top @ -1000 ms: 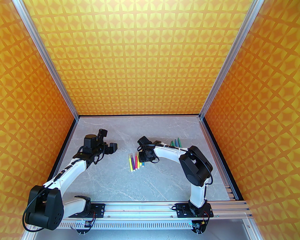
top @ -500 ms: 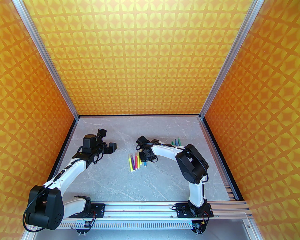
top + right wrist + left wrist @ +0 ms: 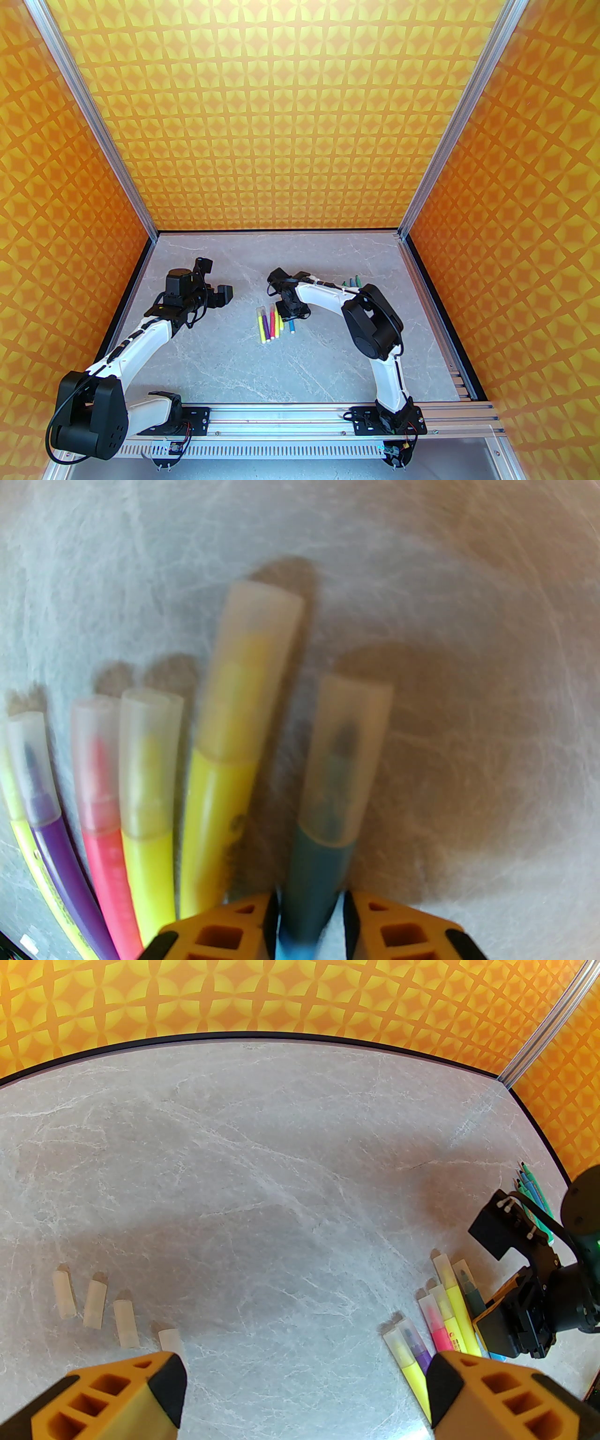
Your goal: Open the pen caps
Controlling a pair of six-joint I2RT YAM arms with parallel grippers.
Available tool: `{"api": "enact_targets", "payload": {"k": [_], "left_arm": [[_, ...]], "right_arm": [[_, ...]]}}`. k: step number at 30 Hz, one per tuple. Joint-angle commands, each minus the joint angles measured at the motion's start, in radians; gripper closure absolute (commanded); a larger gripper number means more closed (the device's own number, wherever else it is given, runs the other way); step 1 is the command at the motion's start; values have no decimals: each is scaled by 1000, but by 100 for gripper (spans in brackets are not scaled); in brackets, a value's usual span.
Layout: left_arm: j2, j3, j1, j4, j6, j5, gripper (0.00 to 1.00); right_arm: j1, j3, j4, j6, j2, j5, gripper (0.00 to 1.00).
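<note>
Pinching the blue pen by its barrel, cap on, R gripper sits just beside five capped pens on desk; L gripper gapes wide & empty w/ four loose caps lying near it.

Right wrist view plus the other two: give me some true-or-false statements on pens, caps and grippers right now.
The right gripper is shut on the barrel of the blue marker pen. True.
That pen's clear plastic cap is already off. False: it covers the tip.
The left gripper holds a cap. False: it is open and empty.
Four loose clear plastic caps lie side by side on the grey marble-patterned table. True.
Uncapped green marker pens lie at the table's far right. True.
</note>
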Motion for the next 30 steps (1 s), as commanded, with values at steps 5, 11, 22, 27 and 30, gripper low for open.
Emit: {"api": "enact_targets", "payload": {"k": [5,11,22,27,30], "left_arm": [[-21,-12,9,0,-4,25,11],[-16,-12,10,0,-7,28,11],[7,-4,11,12,-15,87,11],[40,11,11,40,-41,192,11],[62,19,10,75,-82,260,12]], "right_arm": [[-10,48,-70,-28,88,7,73],[-14,56,-68,-22,118,10,79],[-14,-26,-20,-60,-32,33,100],[-14,-100,46,-135,-164,-33,100],[-16,-154,121,-177,-233,-110,100]]}}
